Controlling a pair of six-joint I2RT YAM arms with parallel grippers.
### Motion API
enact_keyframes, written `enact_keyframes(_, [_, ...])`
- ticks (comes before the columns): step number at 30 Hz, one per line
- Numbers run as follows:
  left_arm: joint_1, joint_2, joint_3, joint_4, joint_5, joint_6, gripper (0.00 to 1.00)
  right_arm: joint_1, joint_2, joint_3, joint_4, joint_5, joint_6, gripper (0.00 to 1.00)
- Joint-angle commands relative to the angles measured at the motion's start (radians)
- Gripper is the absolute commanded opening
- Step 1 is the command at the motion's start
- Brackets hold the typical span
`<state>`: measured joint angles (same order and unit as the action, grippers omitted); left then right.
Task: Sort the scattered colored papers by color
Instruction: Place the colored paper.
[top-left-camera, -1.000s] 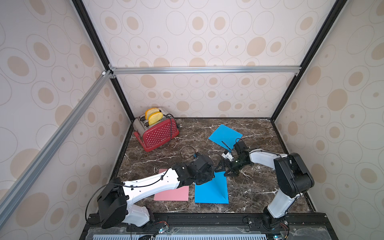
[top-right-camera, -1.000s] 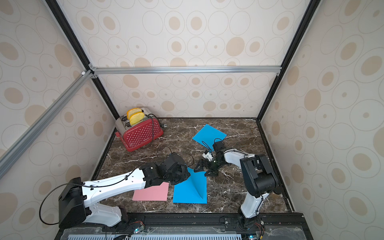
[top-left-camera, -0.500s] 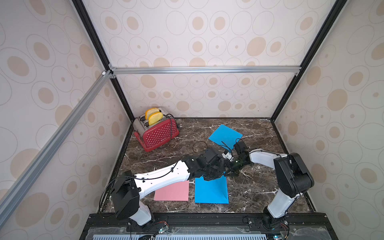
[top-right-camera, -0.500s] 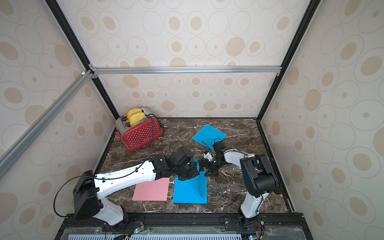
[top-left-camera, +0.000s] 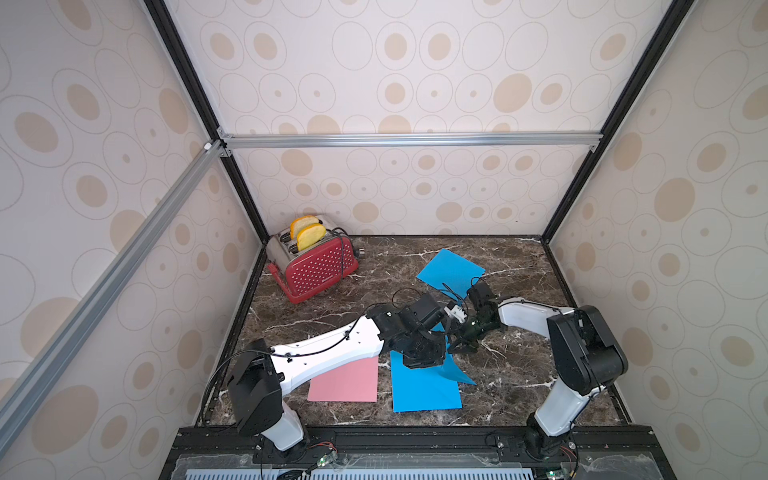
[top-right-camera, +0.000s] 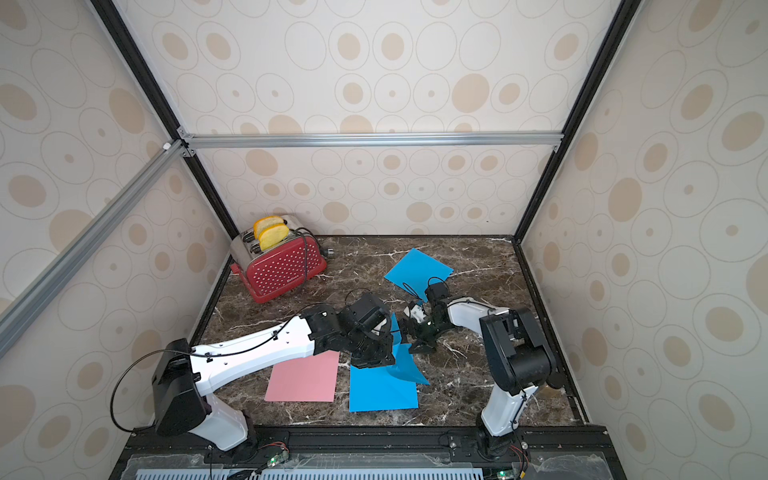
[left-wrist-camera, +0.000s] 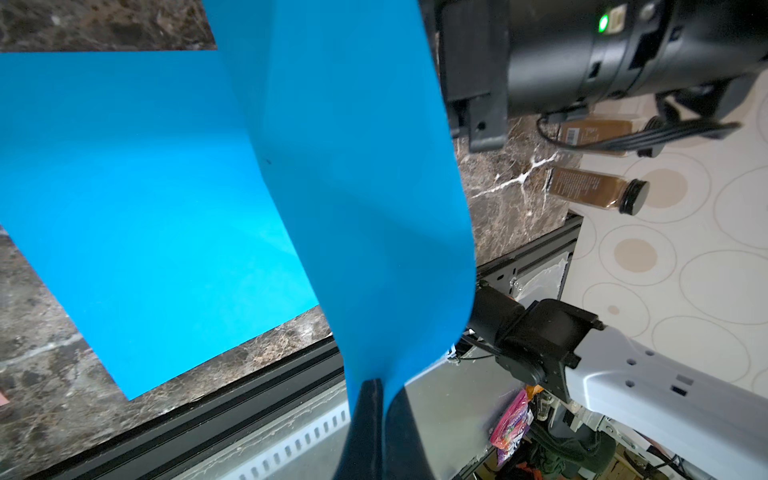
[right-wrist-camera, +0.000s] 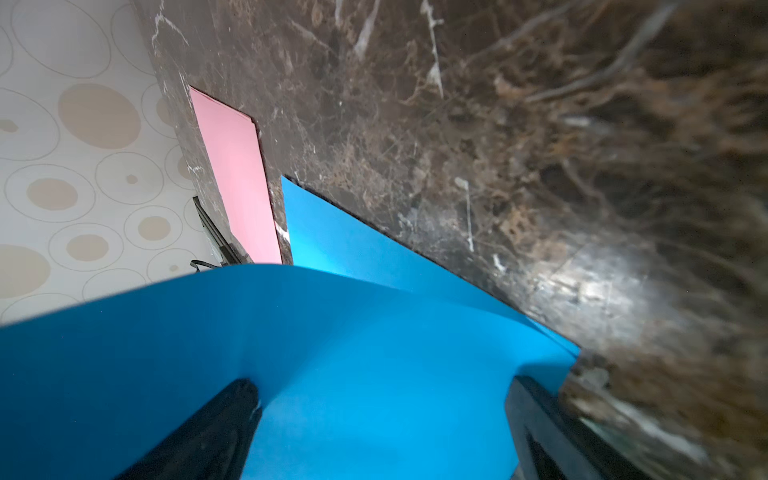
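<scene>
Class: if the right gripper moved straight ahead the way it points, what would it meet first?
Most likely the lifted, curling sky-blue paper sheet pinched by the shut left gripper: it fills the space ahead of the open right gripper. Depth is unclear.

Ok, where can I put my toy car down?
Bare marble lies between the red toaster and the far blue paper, and at the front between the flat blue paper and the right arm's base. The middle is crowded: the left gripper pinches a blue sheet there, beside the open right gripper.
</scene>
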<state>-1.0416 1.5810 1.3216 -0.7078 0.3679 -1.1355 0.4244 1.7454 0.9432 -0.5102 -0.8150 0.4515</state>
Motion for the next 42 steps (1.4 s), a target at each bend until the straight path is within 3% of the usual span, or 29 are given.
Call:
enact_keyframes(1, [-0.016, -0.012, -0.012, -0.069, 0.051, 0.034, 0.00, 0.005, 0.032, 0.000, -0.028, 0.039, -0.013, 1.00])
enact_keyframes(3, [-0.016, -0.006, -0.017, -0.079, 0.063, 0.039, 0.00, 0.005, 0.033, 0.001, -0.029, 0.038, -0.014, 1.00])
enact_keyframes(6, [-0.019, -0.003, -0.011, -0.109, 0.061, 0.053, 0.17, 0.006, 0.034, 0.001, -0.031, 0.040, -0.016, 1.00])
enact_keyframes(8, [-0.019, 0.000, 0.005, -0.148, 0.045, 0.067, 0.20, 0.005, 0.033, 0.002, -0.028, 0.041, -0.016, 1.00])
enact_keyframes(10, [-0.019, 0.002, 0.032, -0.202, 0.014, 0.082, 0.34, 0.005, 0.033, 0.002, -0.031, 0.042, -0.016, 1.00])
enact_keyframes(16, [-0.019, -0.001, 0.065, -0.279, -0.047, 0.100, 0.36, 0.005, 0.040, 0.005, -0.030, 0.043, -0.018, 1.00])
enact_keyframes(21, [-0.019, -0.016, 0.063, -0.338, -0.068, 0.111, 0.35, 0.005, 0.044, 0.001, -0.030, 0.045, -0.019, 1.00])
enact_keyframes(26, [-0.020, -0.025, 0.070, -0.513, -0.175, 0.182, 0.35, 0.005, 0.046, -0.004, -0.026, 0.048, -0.020, 1.00])
enact_keyframes(32, [-0.019, -0.090, -0.182, -0.345, -0.216, 0.131, 0.34, 0.006, 0.051, -0.004, -0.022, 0.050, -0.019, 1.00])
enact_keyframes(37, [-0.018, -0.074, -0.193, -0.324, -0.327, 0.150, 0.32, 0.004, 0.057, 0.007, -0.030, 0.054, -0.022, 1.00])
enact_keyframes(38, [-0.018, -0.064, -0.194, -0.306, -0.341, 0.158, 0.29, 0.005, 0.058, 0.011, -0.030, 0.057, -0.022, 1.00])
enact_keyframes(40, [-0.016, -0.047, -0.210, -0.260, -0.359, 0.155, 0.05, 0.004, 0.057, 0.020, -0.036, 0.062, -0.028, 1.00])
enact_keyframes(42, [-0.016, -0.026, -0.223, -0.219, -0.374, 0.148, 0.00, 0.004, 0.058, 0.036, -0.056, 0.072, -0.039, 1.00])
